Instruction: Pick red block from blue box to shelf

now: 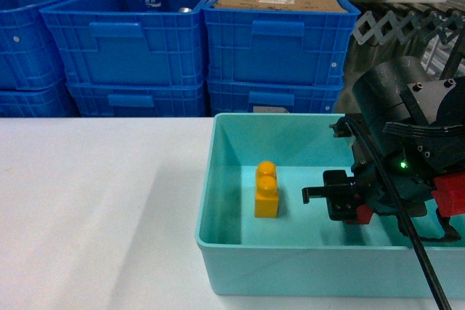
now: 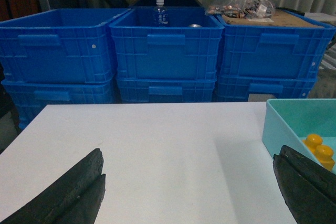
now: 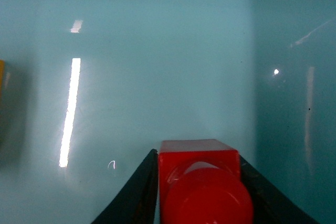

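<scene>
In the head view, the right pincer (image 1: 349, 205) is lowered inside the blue box (image 1: 290, 260), which rests on the white counter (image 1: 102, 208). A patch of red, taken to be the red block (image 1: 365, 214), is glimpsed at the pincer's tip, low over the box floor. To the left of the pincer, apart from it, the orange-yellow two-stud brick (image 1: 266, 190) stands upright on the box floor. Behind the box, dark blue crates (image 1: 276, 41) are stacked beyond the counter. The shelf cannot be made out with certainty in this view.

In the left wrist view, the left pincer (image 2: 189, 187) is seen spread wide and empty above the bare counter, its two dark fingers (image 2: 73, 192) well apart. To its right, a corner of the blue box is seen with the orange-yellow brick inside.

In the right wrist view, the red block is seen directly between the two dark fingers (image 3: 137, 192) of the right pincer, with both of its sides bordered closely by them, so the pincer is judged to be closing on the block. The stud faces the camera. Only the box floor and far wall are seen ahead.

The grasp is therefore judged to be still in the making, and the block is not yet lifted clear of the box. The lift over the rim, the carry to the shelf and the release there are judged to be left
</scene>
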